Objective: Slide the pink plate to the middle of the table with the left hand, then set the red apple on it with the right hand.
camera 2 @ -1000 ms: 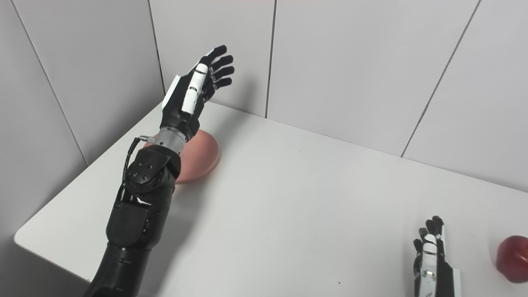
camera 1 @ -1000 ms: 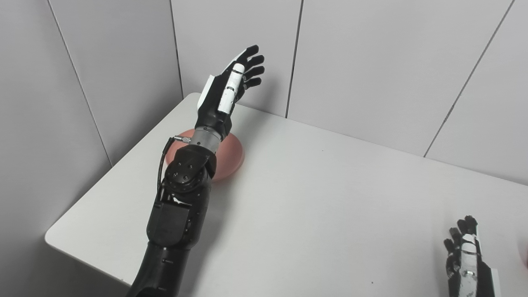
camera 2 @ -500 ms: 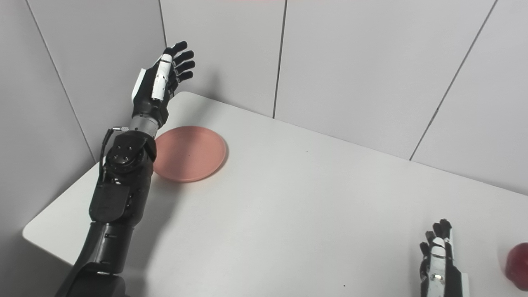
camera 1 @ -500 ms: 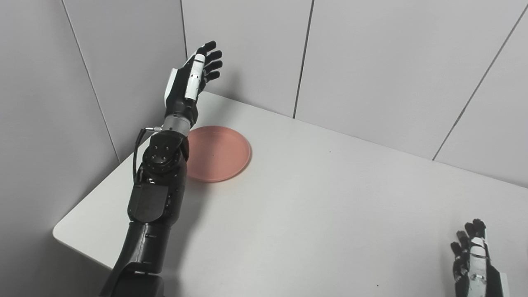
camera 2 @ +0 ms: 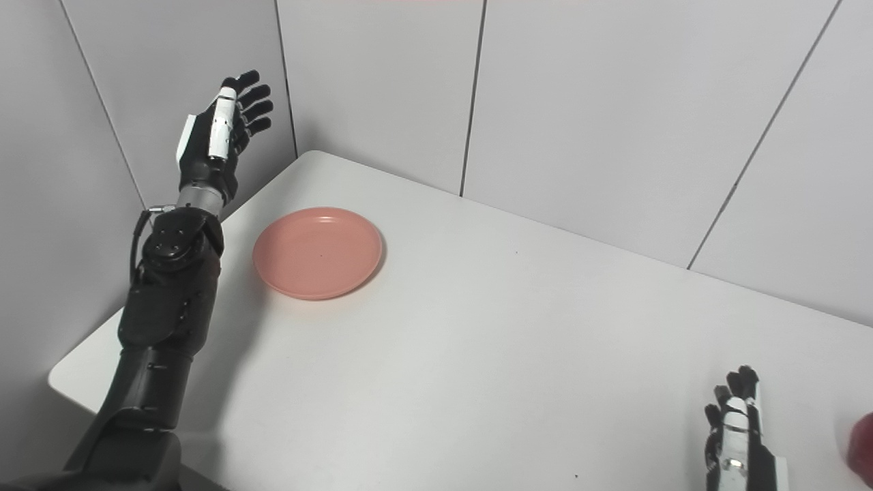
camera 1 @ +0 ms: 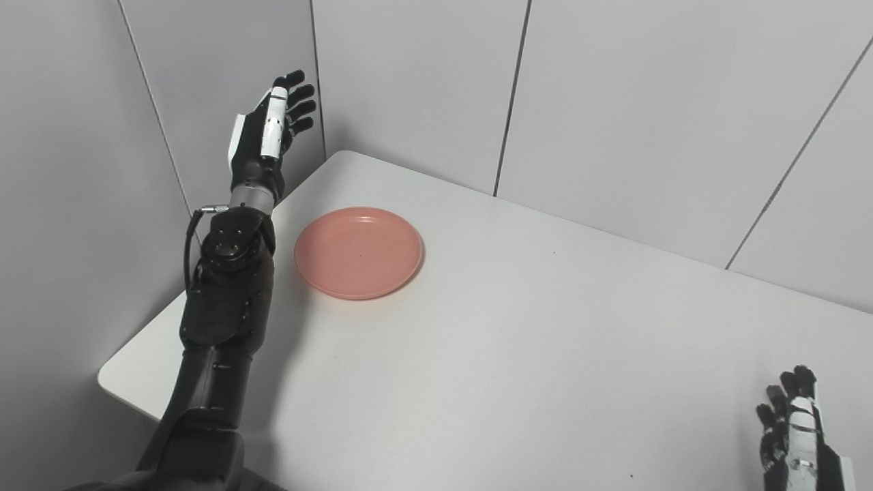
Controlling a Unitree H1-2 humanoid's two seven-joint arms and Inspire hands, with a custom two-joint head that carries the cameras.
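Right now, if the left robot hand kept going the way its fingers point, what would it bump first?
Probably the grey wall panel. The left robot hand points up and away, past the table edge; depth is unclear.

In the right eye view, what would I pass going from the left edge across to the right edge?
Left hand raised by the wall → pink plate on the table → right hand → red apple, cut off by the edge.

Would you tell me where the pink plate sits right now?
The pink plate lies flat on the table near its far left corner, just right of the raised left hand, untouched.
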